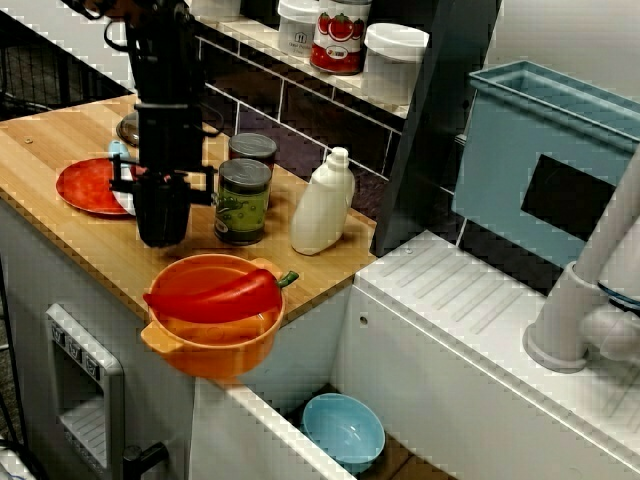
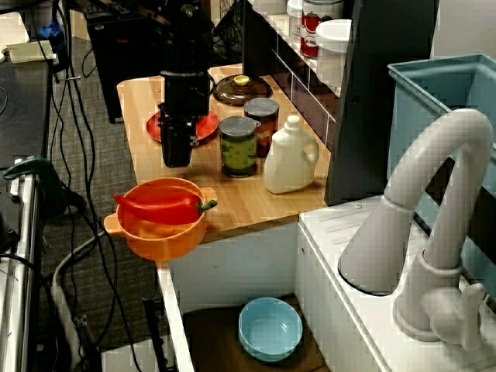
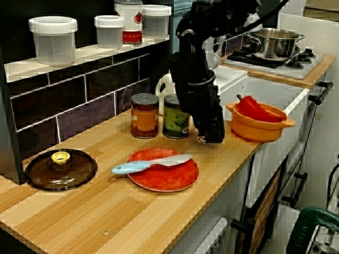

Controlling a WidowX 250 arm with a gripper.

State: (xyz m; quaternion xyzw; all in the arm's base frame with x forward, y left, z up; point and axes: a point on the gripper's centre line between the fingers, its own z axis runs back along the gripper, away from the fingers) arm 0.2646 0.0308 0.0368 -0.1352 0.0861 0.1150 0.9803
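The red pepper (image 1: pixel 213 297) lies inside the orange pot (image 1: pixel 215 355) at the table (image 1: pixel 60 140) corner. Its long axis is level across the pot, with the stem at the rim nearest the white bottle (image 1: pixel 322 205). The gripper (image 1: pixel 160 238) stands low just beside the pot, apart from it. How far the fingers are spread cannot be told, and no object is seen in them. Judged: the pepper is seated, nothing outstanding.

No legible text, brand or number is found in any view. A green paper label with a yellowish picture is seen on the dark metal tin can (image 1: pixel 243 203), but its print is too blurred to be read. The same is noted for the orange-brown label on the second metal tin can (image 3: pixel 144 116). Red tomatoes are pictured on the white-labelled shelf tin (image 1: pixel 339 35); the lettering is not resolved. Small marks on the grey control panel (image 1: pixel 68 345) are unreadable.
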